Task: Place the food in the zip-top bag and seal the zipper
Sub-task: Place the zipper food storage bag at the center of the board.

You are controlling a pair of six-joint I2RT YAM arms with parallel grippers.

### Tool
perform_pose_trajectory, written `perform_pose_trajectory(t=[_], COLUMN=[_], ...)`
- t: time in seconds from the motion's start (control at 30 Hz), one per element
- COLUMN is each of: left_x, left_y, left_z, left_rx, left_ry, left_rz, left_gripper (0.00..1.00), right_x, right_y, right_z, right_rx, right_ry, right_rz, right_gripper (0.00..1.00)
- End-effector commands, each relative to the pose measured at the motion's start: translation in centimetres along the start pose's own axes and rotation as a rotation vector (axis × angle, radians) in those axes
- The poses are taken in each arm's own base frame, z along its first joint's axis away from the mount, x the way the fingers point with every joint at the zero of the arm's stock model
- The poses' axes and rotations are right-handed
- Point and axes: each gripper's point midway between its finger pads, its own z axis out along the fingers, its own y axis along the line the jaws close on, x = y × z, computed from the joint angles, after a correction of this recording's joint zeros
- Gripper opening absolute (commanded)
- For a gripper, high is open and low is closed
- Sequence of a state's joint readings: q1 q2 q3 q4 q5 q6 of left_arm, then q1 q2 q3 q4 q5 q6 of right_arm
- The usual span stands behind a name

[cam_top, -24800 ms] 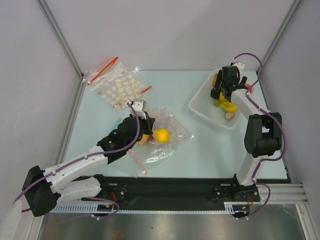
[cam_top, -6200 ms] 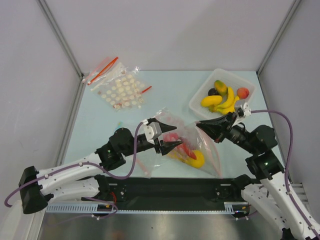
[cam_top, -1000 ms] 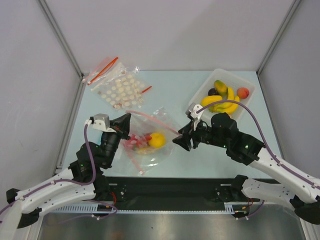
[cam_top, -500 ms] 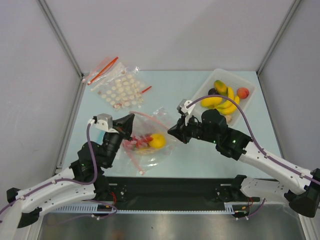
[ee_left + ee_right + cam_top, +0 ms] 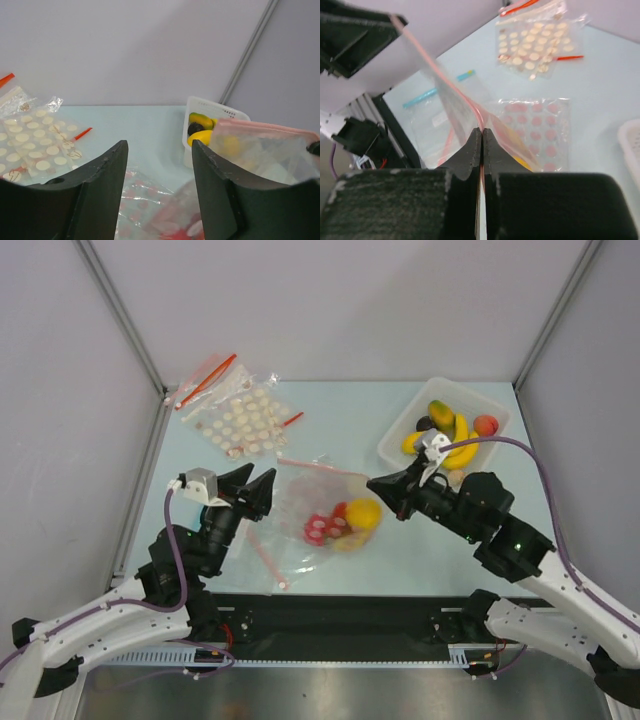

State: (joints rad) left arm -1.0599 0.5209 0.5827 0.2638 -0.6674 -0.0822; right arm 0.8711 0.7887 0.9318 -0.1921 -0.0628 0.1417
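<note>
Right wrist view has the zipper (image 5: 440,75) pinched flat between the closed fingers of the right gripper (image 5: 480,132), at the end of the strip nearer the tray. From above, the bag (image 5: 320,495) hangs from the right gripper over the middle of the table (image 5: 340,410) with its mouth lifted. The pink strip runs from that pinch toward the left gripper (image 5: 250,483). Some food (image 5: 345,520), yellow and red, sits inside. The left fingers stand apart just beside the strip's other end and hold nothing. Bananas (image 5: 450,450) and a peach (image 5: 486,425) lie in the tray (image 5: 395,454), and a dotted bag (image 5: 240,420) lies at the far left corner.

Sealing looks to be the step in hand, though that fruit is unpacked. Next, the left fingers likely need to close on the free end to keep the strip taut. The right gripper could then press along it.
</note>
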Motion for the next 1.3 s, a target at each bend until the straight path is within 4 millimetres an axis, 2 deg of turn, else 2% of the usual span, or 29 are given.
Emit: perform_pose_trajectory(t=[0.0,0.07,0.17,0.2,0.27,0.3,0.33,0.37,0.4,0.47,0.57,0.7,0.77,0.83,0.87,0.9,0.97,1.03,1.1,1.13,1.23,1.27], left_x=[-1.0,-0.8,-0.6,-0.4,-0.2,0.0,0.2,0.3,0.4,0.6,0.7,0.7,0.7,0.9,1.1,1.3,1.5,2.2,2.7,2.8,3.1,3.1], left_y=[-0.3,-0.4,-0.5,-0.5,-0.6,-0.7,-0.8,-0.9,-0.9,-1.0,-1.0,-1.0,-1.1,-1.2,-1.3,-1.3,-1.7,-2.0,-2.1,-1.9,-1.5,-1.0], left_z=[0.0,0.1,0.1,0.2,0.3,0.5,0.5,0.6,0.7,0.7,0.8,0.8,0.8,0.8,0.8,0.8,0.9,1.0,1.2,1.3,1.4,1.4], left_rx=[0.014,0.016,0.019,0.018,0.018,0.019,0.021,0.021,0.019,0.022,0.023,0.026,0.029,0.033,0.036,0.039,0.055,0.064,0.061,0.050,0.025,0.002], left_ry=[-0.029,-0.024,-0.015,-0.010,-0.007,0.001,0.006,0.009,0.013,0.018,0.020,0.020,0.022,0.026,0.031,0.035,0.042,0.058,0.074,0.078,0.083,0.080], left_rz=[-0.032,-0.033,-0.028,-0.026,-0.023,-0.018,-0.014,-0.014,-0.010,-0.007,-0.006,-0.005,-0.006,-0.003,-0.004,-0.001,-0.006,0.002,0.015,0.024,0.037,0.040], left_gripper=[0.60,0.63,0.64,0.64,0.65,0.65,0.65,0.65,0.65,0.65,0.65,0.65,0.65,0.66,0.66,0.65,0.66,0.66,0.68,0.69,0.83,0.94], right_x=[-4.6,-4.4,-2.4,-2.0,-0.1,-0.1,1.4,1.9,2.0,3.3,2.9,2.0,1.8,1.3,1.1,1.1,0.5,-0.1,-0.5,-0.2,0.5,-0.2], right_y=[-2.1,-4.4,-7.2,-9.3,-11.2,-13.5,-14.9,-15.5,-17.5,-18.6,-20.3,-21.4,-22.0,-22.4,-22.5,-22.5,-23.0,-22.5,-22.1,-21.8,-22.3,-22.0], right_z=[-0.8,-0.8,0.0,-0.2,0.2,-0.3,-0.3,-0.4,-1.2,-1.4,-2.4,-4.1,-4.8,-5.8,-6.3,-7.1,-9.1,-11.1,-12.4,-13.2,-15.4,-16.0], right_rx=[0.116,0.207,0.282,0.326,0.333,0.385,0.411,0.407,0.459,0.466,0.508,0.612,0.660,0.714,0.739,0.769,0.865,0.915,0.934,0.945,1.050,1.064], right_ry=[-0.115,-0.101,-0.041,-0.034,0.000,-0.019,0.002,0.007,-0.016,-0.011,-0.060,-0.117,-0.144,-0.183,-0.200,-0.221,-0.279,-0.352,-0.425,-0.471,-0.532,-0.564], right_rz=[0.067,0.086,0.143,0.169,0.237,0.262,0.313,0.343,0.369,0.433,0.434,0.409,0.394,0.387,0.384,0.399,0.400,0.392,0.402,0.426,0.505,0.529], right_gripper=[0.00,0.00,0.00,0.00,0.00,0.00,0.00,0.00,0.00,0.00,0.00,0.00,0.08,0.27,0.42,0.79,0.99,1.00,1.00,1.00,1.00,1.00])
